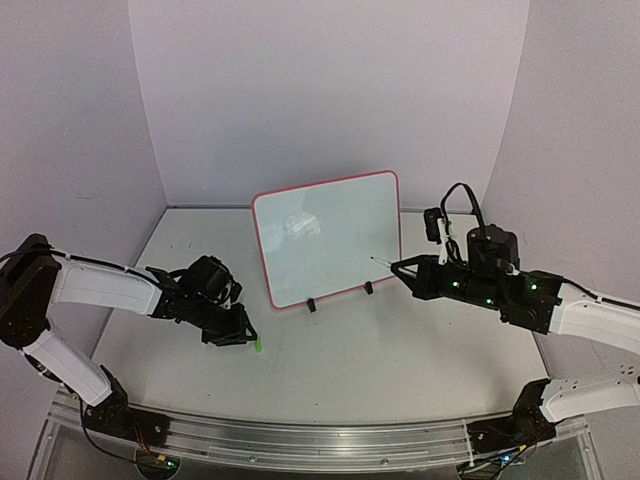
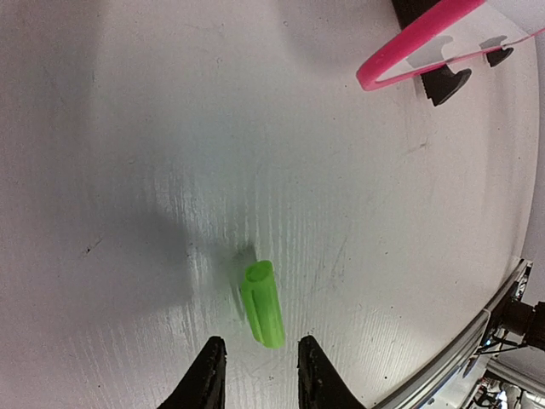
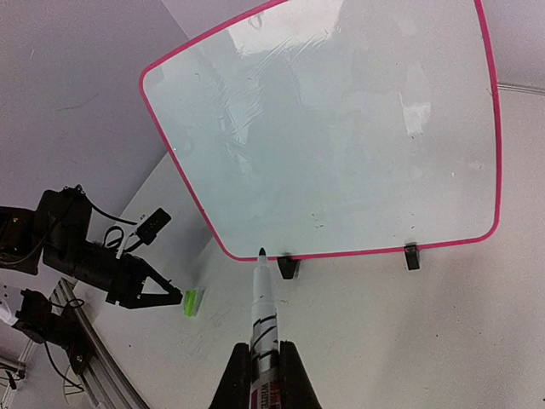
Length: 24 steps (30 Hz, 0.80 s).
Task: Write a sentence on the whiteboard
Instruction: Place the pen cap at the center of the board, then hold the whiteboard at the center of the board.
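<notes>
The whiteboard (image 1: 328,240) (image 3: 341,128) stands upright on black clip feet at the back middle, pink-framed, its white face blank; the sentence is out of view. My right gripper (image 1: 405,270) (image 3: 263,351) is shut on a white marker (image 3: 262,307). The marker's dark tip points at the board's lower edge, just short of it. A green marker cap (image 2: 263,304) (image 1: 256,345) lies on the table. My left gripper (image 2: 260,342) (image 1: 245,338) hovers low just left of the cap, its jaws apart and touching nothing. The pink frame corner (image 2: 409,47) shows in the left wrist view.
An aluminium rail (image 1: 320,440) runs along the near table edge, with both arm bases on it. Purple-white walls close in the back and sides. The board's feet (image 1: 311,305) stick out a little in front of it.
</notes>
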Tool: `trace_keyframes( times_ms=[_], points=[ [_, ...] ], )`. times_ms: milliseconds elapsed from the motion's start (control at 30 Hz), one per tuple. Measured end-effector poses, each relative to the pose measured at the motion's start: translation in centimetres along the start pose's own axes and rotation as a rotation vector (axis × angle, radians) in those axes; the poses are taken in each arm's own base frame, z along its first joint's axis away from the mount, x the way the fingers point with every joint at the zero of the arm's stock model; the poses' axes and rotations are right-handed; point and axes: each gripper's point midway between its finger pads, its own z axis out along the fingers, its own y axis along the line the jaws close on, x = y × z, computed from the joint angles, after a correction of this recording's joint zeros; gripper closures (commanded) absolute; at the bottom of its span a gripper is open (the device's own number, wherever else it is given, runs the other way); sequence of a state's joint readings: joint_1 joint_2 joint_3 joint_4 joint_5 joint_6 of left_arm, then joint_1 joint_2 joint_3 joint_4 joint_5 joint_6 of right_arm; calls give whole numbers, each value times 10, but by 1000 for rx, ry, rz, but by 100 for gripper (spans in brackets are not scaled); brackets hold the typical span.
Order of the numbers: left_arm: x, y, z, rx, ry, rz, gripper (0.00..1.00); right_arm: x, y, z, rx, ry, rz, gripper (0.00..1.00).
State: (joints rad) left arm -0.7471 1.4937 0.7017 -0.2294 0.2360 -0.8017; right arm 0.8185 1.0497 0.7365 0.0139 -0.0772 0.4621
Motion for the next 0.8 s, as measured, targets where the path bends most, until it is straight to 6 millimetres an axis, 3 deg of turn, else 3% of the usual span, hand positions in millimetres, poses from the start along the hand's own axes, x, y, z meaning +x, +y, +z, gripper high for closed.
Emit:
trace_keyframes(
  times_ms=[100, 233, 400, 533, 667, 800],
  points=[
    [0, 0, -1, -6, 2, 2, 61, 1, 0, 0, -2, 1, 3, 100],
    [-2, 3, -3, -28, -9, 13, 42, 0, 2, -2, -11, 0, 2, 100],
    [-5, 4, -20, -64, -30, 41, 22, 1, 7, -7, -35, 17, 1, 100],
    [-23, -9, -48, -45, -71, 97, 15, 0, 13, -11, -46, 50, -3, 100],
    [-60, -27, -90, 27, -156, 166, 13, -5, 26, -16, -92, 76, -8, 100],
    [-92, -60, -127, 115, -222, 322, 12, -18, 46, -16, -164, 89, -22, 100]
  ],
)
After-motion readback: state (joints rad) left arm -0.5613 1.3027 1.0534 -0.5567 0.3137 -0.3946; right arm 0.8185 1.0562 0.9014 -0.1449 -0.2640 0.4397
